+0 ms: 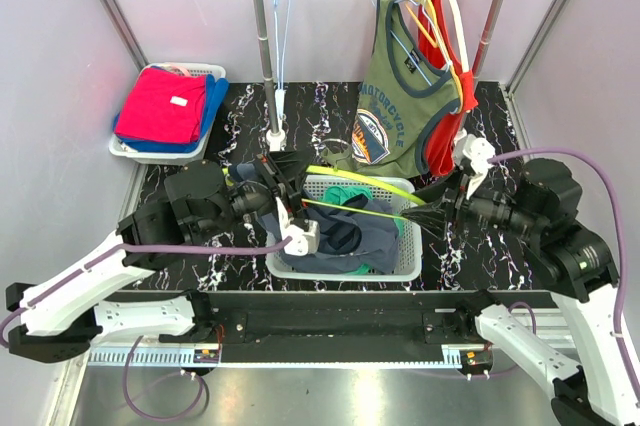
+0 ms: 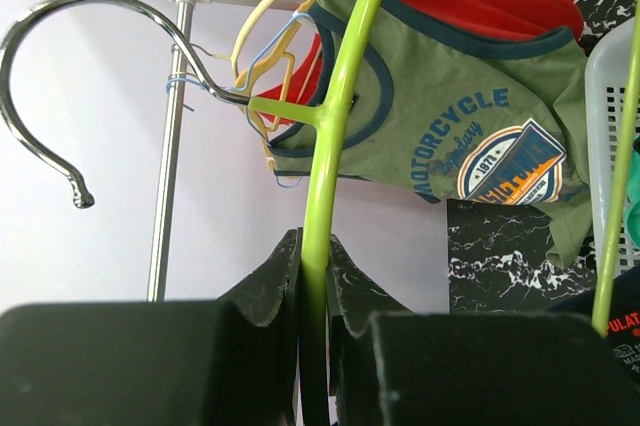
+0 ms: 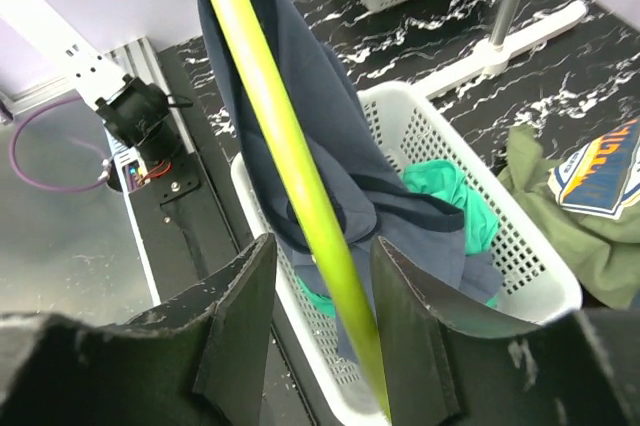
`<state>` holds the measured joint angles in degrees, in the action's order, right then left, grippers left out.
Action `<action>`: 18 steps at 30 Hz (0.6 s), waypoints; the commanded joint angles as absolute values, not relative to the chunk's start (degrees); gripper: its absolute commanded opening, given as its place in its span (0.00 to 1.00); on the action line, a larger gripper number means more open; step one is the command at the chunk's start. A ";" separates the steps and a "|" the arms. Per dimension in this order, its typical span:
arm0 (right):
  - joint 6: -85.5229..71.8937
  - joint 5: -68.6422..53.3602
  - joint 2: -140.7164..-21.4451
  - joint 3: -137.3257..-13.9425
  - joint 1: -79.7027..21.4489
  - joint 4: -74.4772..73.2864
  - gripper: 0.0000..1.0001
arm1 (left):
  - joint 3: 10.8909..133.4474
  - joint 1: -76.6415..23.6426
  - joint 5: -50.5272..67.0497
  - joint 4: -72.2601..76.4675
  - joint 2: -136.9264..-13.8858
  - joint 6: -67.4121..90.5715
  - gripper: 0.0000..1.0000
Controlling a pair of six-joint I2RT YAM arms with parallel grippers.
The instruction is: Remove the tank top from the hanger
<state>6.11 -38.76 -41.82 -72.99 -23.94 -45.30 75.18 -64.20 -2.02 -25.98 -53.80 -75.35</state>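
Tank top (image 3: 330, 116), limp navy cloth, smooth lime hanger (image 3: 295, 176)

A white clothes rack (image 1: 268, 46) stands at the back of the black marbled desk (image 1: 240, 116). From its rail hang an olive tank top (image 1: 395, 96) with a motorcycle print, a red garment (image 1: 440, 151) just behind it, and, well to the left, a blue wire hanger (image 1: 283, 16). A white lattice basket (image 1: 345, 273) in the middle of the desk holds a teal garment (image 3: 450, 196). At the far left a second basket (image 1: 125, 151) carries folded clothes — red (image 1: 160, 106) on top of blue (image 1: 212, 96).
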 commanded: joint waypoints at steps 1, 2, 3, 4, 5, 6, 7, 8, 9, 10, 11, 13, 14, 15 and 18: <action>6.50 -41.57 -42.89 -73.91 -23.73 -45.26 0.47 | 79.72 -64.69 -3.60 -19.16 -54.05 -74.09 0.00; 6.33 -41.14 -42.80 -74.00 -23.82 -45.09 0.44 | 79.54 -64.77 -3.69 -19.16 -53.97 -74.09 0.00; 6.42 -40.87 -42.80 -74.18 -23.73 -45.26 0.41 | 79.54 -64.78 -3.69 -19.16 -53.88 -73.48 0.00; 6.50 -40.43 -42.54 -74.27 -23.82 -45.18 0.31 | 79.54 -64.86 -3.78 -19.16 -53.88 -73.22 0.00; 6.59 -39.65 -42.37 -74.35 -23.73 -45.18 0.25 | 79.54 -64.86 -3.95 -19.07 -53.88 -72.86 0.00; 6.59 -39.12 -42.19 -74.44 -23.73 -45.26 0.20 | 79.54 -64.78 -3.96 -19.16 -53.96 -71.90 0.00; 6.50 -37.46 -41.67 -74.53 -23.73 -45.18 0.11 | 79.72 -64.86 -4.04 -19.16 -53.96 -71.37 0.00; 6.16 -36.22 -41.40 -74.71 -23.82 -45.18 0.06 | 79.72 -64.86 -4.57 -19.07 -53.96 -70.32 0.00; 5.98 -34.73 -40.70 -74.97 -23.82 -45.26 0.03 | 79.72 -64.78 -5.09 -18.99 -54.14 -69.70 0.00; 5.72 -31.24 -40.35 -75.14 -23.82 -45.35 0.00 | 79.72 -64.86 -5.79 -18.98 -54.40 -69.00 0.08; 5.45 -29.81 -39.91 -75.23 -23.82 -45.70 0.00 | 80.24 -64.86 -7.37 -18.64 -54.58 -67.95 0.23; 5.01 -27.00 -38.42 -75.50 -23.82 -46.66 0.00 | 81.38 -64.95 -9.04 -18.72 -55.63 -64.44 0.77; 4.92 -26.29 -38.06 -75.59 -23.73 -47.80 0.00 | 82.87 -64.95 -10.79 -18.89 -55.98 -61.73 0.83; 5.01 -25.76 -37.19 -75.85 -23.73 -48.60 0.00 | 83.92 -64.95 -11.68 -18.90 -56.68 -59.87 0.86; 5.19 -23.21 -35.87 -76.81 -23.82 -52.20 0.00 | 88.93 -64.86 -15.20 -22.40 -58.09 -51.96 0.99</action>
<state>6.20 -29.17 -38.00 -73.30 -23.90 -50.35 81.56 -64.69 -8.91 -24.47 -57.19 -63.55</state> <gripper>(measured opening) 0.090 0.948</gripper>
